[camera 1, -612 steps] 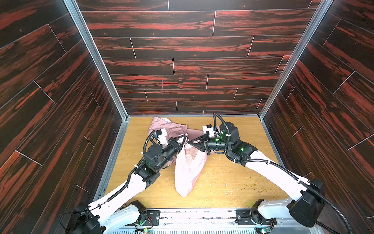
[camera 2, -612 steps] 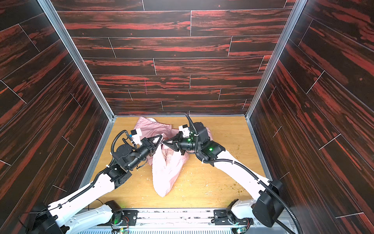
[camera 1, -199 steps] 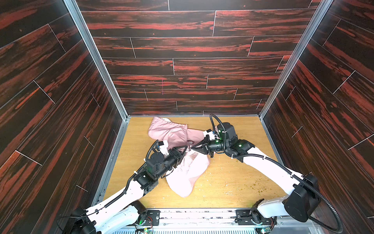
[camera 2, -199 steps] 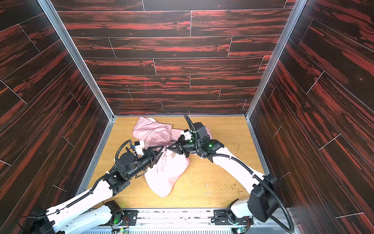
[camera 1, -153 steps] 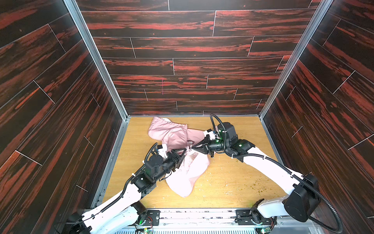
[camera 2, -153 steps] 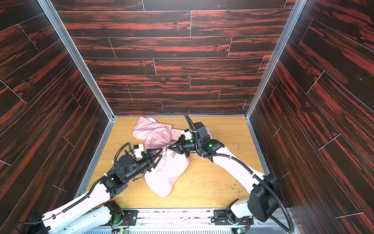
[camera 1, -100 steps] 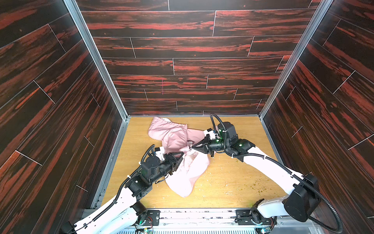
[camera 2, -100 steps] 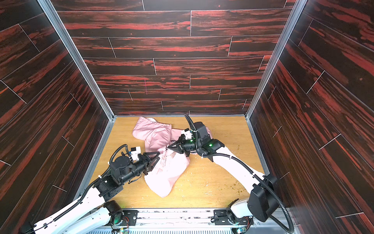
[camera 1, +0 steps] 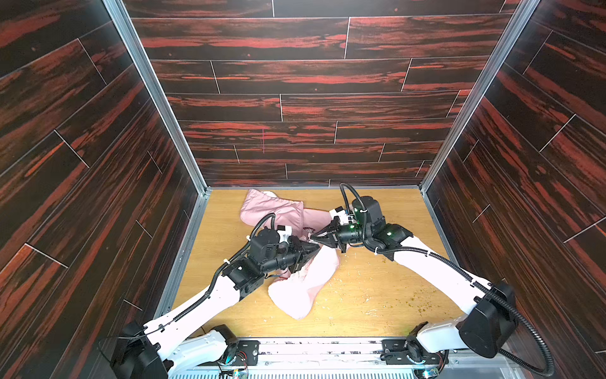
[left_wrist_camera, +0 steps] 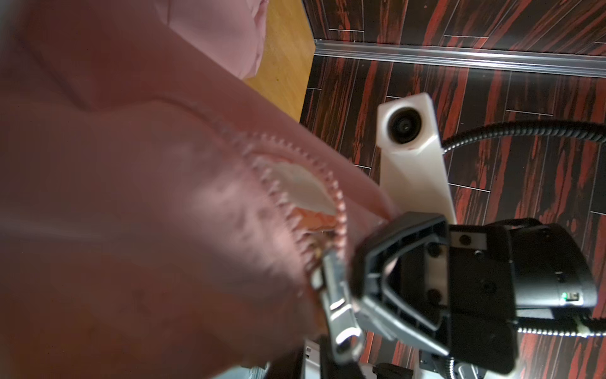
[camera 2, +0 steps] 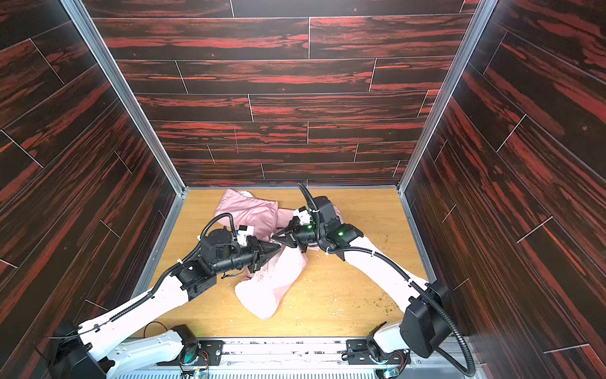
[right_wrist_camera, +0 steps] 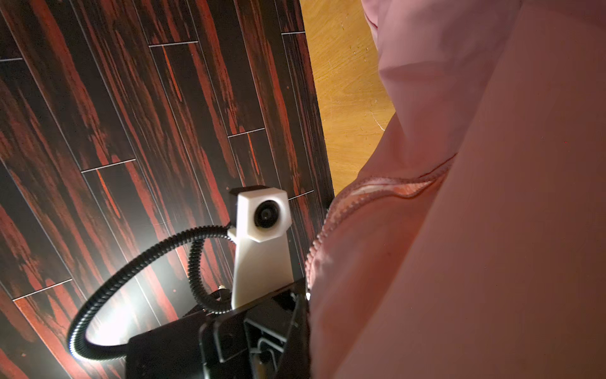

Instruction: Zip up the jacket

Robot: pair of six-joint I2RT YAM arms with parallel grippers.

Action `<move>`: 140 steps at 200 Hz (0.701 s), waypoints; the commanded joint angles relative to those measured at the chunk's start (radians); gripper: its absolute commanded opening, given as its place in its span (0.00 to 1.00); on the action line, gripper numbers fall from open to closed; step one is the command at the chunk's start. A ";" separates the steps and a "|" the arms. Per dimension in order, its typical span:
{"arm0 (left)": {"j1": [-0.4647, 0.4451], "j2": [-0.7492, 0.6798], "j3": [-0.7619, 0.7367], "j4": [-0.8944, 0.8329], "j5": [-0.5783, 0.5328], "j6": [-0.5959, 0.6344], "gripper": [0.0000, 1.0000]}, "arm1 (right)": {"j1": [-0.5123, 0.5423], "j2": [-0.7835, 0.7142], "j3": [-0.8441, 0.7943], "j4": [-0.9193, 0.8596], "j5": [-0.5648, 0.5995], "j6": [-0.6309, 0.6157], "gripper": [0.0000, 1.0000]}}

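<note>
The pink jacket (camera 1: 301, 288) (camera 2: 269, 288) lies crumpled on the wooden floor, its front lifted where both grippers meet. My right gripper (camera 1: 313, 237) (camera 2: 274, 235) is shut on the jacket's edge beside the zipper, and shows in the left wrist view (left_wrist_camera: 355, 272) pinching fabric next to the slider. Just below it, my left gripper (camera 1: 314, 251) (camera 2: 277, 249) has its fingers nearly drawn together. The silver zipper pull (left_wrist_camera: 337, 305) runs down into them at the frame's edge. The zipper teeth (left_wrist_camera: 288, 203) (right_wrist_camera: 331, 216) gape apart above the slider.
The wooden floor (camera 1: 377, 295) is boxed in by dark red-streaked walls on three sides, with a metal rail (camera 1: 328, 344) along the front. Small crumbs (camera 1: 423, 302) dot the floor on the right. The hood end of the jacket (camera 1: 269, 206) lies near the back wall.
My left gripper has moved forward to the zipper just under the right gripper, and its jaws are closing. The right gripper has kept its hold in place.
</note>
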 commanded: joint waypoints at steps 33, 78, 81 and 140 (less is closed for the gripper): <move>0.000 -0.045 0.015 0.064 -0.100 0.009 0.09 | -0.005 0.012 0.026 -0.022 0.011 -0.025 0.00; 0.100 -0.145 -0.010 -0.019 -0.112 0.040 0.06 | -0.005 0.001 0.020 -0.028 0.002 -0.030 0.00; 0.108 -0.148 -0.011 -0.017 -0.116 0.041 0.06 | -0.005 0.000 0.020 -0.028 0.003 -0.030 0.00; 0.152 -0.016 0.063 0.042 -0.026 0.041 0.06 | -0.005 -0.017 0.003 -0.038 -0.007 -0.034 0.00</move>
